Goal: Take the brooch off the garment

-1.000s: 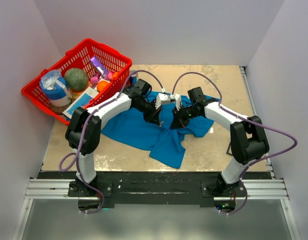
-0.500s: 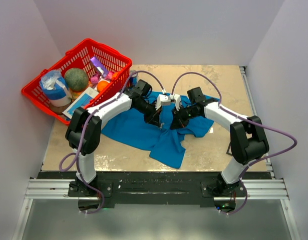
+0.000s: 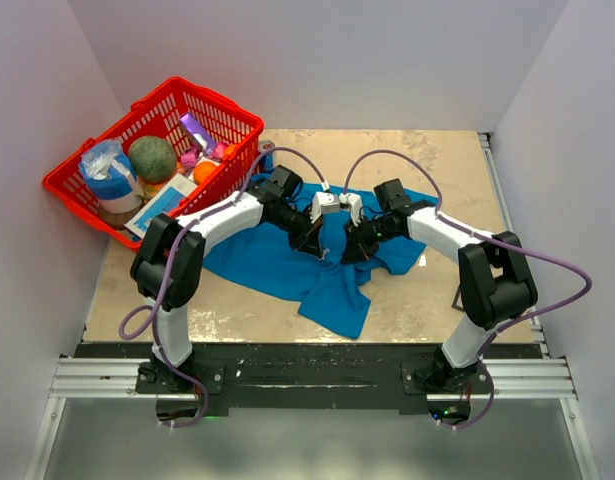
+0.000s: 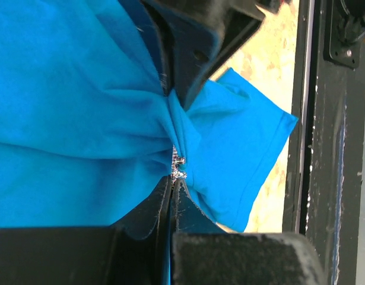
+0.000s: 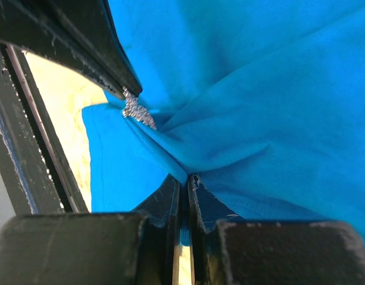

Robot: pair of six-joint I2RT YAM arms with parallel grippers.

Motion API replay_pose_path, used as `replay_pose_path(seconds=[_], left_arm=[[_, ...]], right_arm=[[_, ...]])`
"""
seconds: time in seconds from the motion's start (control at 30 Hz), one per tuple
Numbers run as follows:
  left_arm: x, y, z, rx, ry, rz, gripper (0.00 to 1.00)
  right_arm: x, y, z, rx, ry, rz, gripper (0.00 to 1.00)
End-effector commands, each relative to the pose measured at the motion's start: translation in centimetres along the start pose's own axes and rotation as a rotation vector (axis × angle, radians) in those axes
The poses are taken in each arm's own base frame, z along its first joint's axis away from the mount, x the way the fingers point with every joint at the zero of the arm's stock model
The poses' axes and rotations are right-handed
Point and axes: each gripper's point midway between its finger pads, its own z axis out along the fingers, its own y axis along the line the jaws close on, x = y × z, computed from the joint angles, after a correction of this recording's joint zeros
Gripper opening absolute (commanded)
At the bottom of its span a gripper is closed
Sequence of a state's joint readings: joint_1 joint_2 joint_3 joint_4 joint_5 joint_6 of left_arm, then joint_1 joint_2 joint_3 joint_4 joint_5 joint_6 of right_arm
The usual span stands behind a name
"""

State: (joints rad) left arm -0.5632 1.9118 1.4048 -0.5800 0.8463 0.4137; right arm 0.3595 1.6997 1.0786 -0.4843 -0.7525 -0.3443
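1. Not done: the brooch [image 4: 178, 166] is still on the shirt [image 4: 69, 89]. In the left wrist view it sits just below the middle of the frame, where tight folds of blue cloth run together.
2. The left gripper [image 4: 172, 185] is closed, and its tips meet right at the brooch, so it seems to grip the brooch itself.
3. The right gripper [image 5: 184, 180] is closed on a fold of the shirt, low in the middle of its own view, just beside the brooch.
4. The cloth looks stretched between the two grips, so I judge the pulling-apart step is under way. What is left is freeing the brooch and lifting it clear.
5. The pin or clasp behind the brooch is hidden by cloth, so I cannot tell whether it has let go.
6. In the top view both grippers meet at mid-frame, the brooch shows at the left one's tips, and part of the shirt lies under the arms.
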Motion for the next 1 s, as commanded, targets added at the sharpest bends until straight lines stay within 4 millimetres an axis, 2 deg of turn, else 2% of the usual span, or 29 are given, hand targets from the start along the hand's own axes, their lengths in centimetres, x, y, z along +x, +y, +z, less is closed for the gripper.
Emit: replay_pose_path(seconds=[0.0, 0.1, 0.3, 0.33, 0.37, 0.4, 0.43, 0.47, 0.5, 0.63, 0.83, 0.97], left_arm=[[-2.3, -0.6, -0.8, -0.005, -0.068, 0.009, 0.00], [-2.2, -0.7, -0.8, 0.013, -0.055, 0.001, 0.00], [0.7, -1.6, -0.1, 0.091, 0.024, -0.021, 0.00], [1.5, -2.0, -0.1, 0.117, 0.051, -0.023, 0.00], [1.2, -1.9, -0.2, 0.122, 0.058, -0.006, 0.00], [1.9, -1.7, 0.1, 0.134, 0.082, -0.013, 0.00], [2.6, -1.8, 0.0, 0.144, 0.116, -0.012, 0.00], [2.2, -1.5, -0.1, 0.145, 0.122, 0.005, 0.00], [2.9, -1.4, 0.2, 0.163, 0.147, -0.007, 0.00], [3.8, -2.3, 0.1, 0.230, 0.183, -0.031, 0.00], [4.5, -3.8, 0.2, 0.276, 0.187, -0.096, 0.00], [4.9, -4.2, 0.4, 0.297, 0.179, -0.133, 0.00]], right_arm=[[0.2, 1.1, -0.5, -0.023, -0.016, 0.005, 0.07], [0.1, 0.8, -0.6, 0.000, -0.013, -0.006, 0.06], [-1.2, -1.0, -1.2, 0.076, -0.002, -0.054, 0.06], [-1.0, -1.2, -1.0, 0.081, 0.015, -0.051, 0.06], [-1.0, -1.5, -1.1, 0.090, 0.024, -0.062, 0.06], [-1.3, -1.7, -1.2, 0.096, 0.026, -0.072, 0.07], [-0.8, -2.0, -1.1, 0.100, 0.052, -0.063, 0.07], [-0.7, -2.1, -1.1, 0.103, 0.061, -0.066, 0.08], [-1.0, -2.2, -1.1, 0.107, 0.062, -0.072, 0.08], [-0.7, -2.8, -1.1, 0.131, 0.082, -0.063, 0.10], [-1.2, -3.8, -1.4, 0.193, 0.078, -0.053, 0.19], [-2.2, -2.6, -2.0, 0.162, 0.034, -0.075, 0.34]])
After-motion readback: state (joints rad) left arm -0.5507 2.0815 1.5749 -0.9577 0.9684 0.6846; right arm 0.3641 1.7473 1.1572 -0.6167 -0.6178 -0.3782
